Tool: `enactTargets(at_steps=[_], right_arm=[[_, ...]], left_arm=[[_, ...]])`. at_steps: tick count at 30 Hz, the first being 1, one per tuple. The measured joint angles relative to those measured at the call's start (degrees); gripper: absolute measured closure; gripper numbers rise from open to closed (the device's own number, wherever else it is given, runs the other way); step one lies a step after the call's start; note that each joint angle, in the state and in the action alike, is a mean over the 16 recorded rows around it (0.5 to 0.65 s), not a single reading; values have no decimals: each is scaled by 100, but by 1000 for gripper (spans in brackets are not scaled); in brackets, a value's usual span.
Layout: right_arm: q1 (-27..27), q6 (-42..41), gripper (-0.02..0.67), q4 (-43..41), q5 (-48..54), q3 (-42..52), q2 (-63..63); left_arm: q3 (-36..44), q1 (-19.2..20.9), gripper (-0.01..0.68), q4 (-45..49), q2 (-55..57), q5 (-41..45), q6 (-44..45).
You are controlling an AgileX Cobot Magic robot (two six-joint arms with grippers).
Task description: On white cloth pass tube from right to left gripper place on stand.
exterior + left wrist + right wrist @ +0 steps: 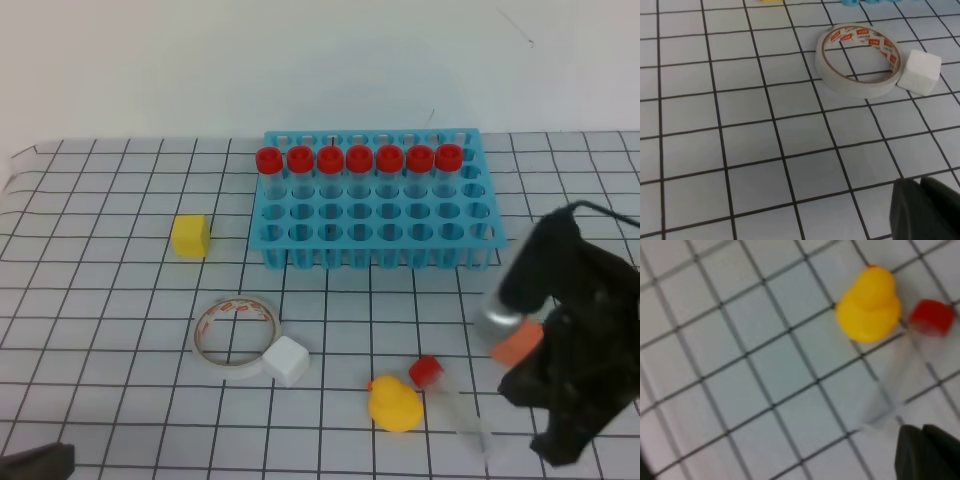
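Observation:
A loose tube (452, 405) lies flat on the white cloth (120, 300), its red cap (425, 372) next to a yellow duck. In the right wrist view the blurred tube (900, 385) runs from its cap (931, 317) down toward my right gripper (927, 452), whose fingers sit apart just short of the tube's clear end, holding nothing. That right gripper (552, 448) hangs low at the right. My left gripper (35, 462) rests at the bottom left corner; it is also the left gripper (925, 210) in its own view, open and empty. The blue stand (372, 215) holds several red-capped tubes in its back row.
A yellow duck (393, 403) sits beside the loose tube's cap. A tape roll (235, 335) and a white cube (286, 360) lie left of centre, and a yellow cube (190, 236) sits left of the stand. An orange piece (517, 343) shows on the right arm.

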Motion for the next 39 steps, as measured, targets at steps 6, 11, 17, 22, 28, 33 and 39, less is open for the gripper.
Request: enactTargets(at_steps=[6,11,17,22,28,33,39], right_arm=[[450,786,458,-803,36,-472,592],[508,1039,309,-907,102,-685,1165],[515,1070,207,-789,30,-753,1785],[515,1070,248,-759,-73,-764,2118],[515,1070,342,-776,-172,-772,2293],[515,1071,401,-795,-211,-780,2337],[515,1110,422,-848,-155,-909,2361]], left_arm=[[0,0,674,0,1,8,0],[0,0,674,0,3,22,0],[0,0,674,0,3,29,0],[0,0,674,0,3,47,0],[0,0,674,0,3,97,0],[0,0,674,0,3,141,0],[0,0,674,-8,3,161,0]])
